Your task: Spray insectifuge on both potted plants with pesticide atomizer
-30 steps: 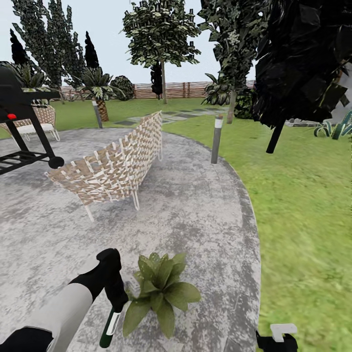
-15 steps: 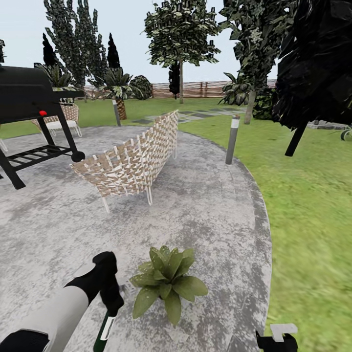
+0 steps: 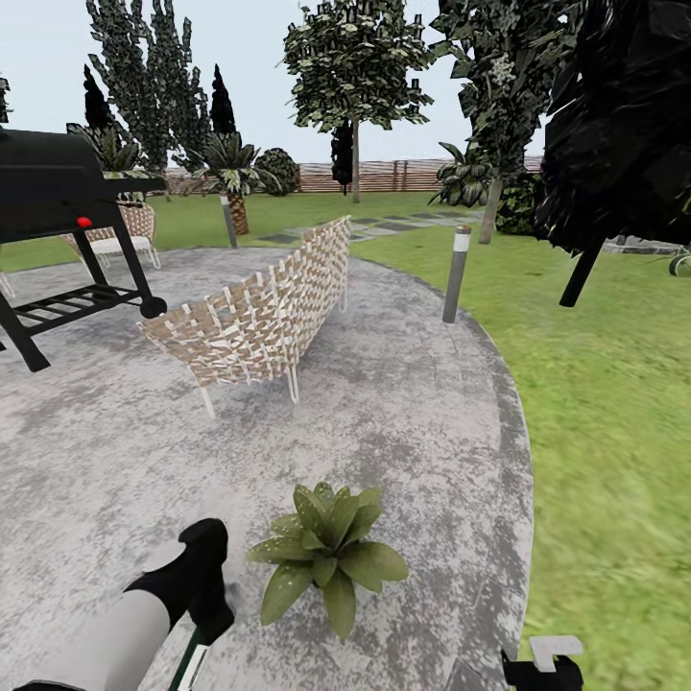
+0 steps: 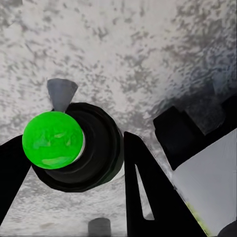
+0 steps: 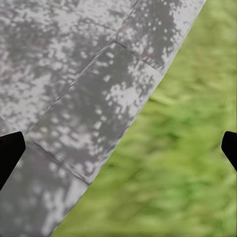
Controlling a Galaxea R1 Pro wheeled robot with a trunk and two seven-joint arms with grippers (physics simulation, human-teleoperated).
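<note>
Left gripper (image 4: 74, 163) is clamped on the atomizer (image 4: 74, 148), just beside the potted plant (image 3: 326, 552); right gripper (image 5: 118, 148) fingers look spread apart.

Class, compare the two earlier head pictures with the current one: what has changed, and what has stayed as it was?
Between the first two pictures the whole view swung: a camera move, not the things. Since then the left arm has drawn back toward the lower edge, taking the green-capped atomizer in the left gripper with it. The potted plant, woven chair, grill and right gripper stayed put.
</note>
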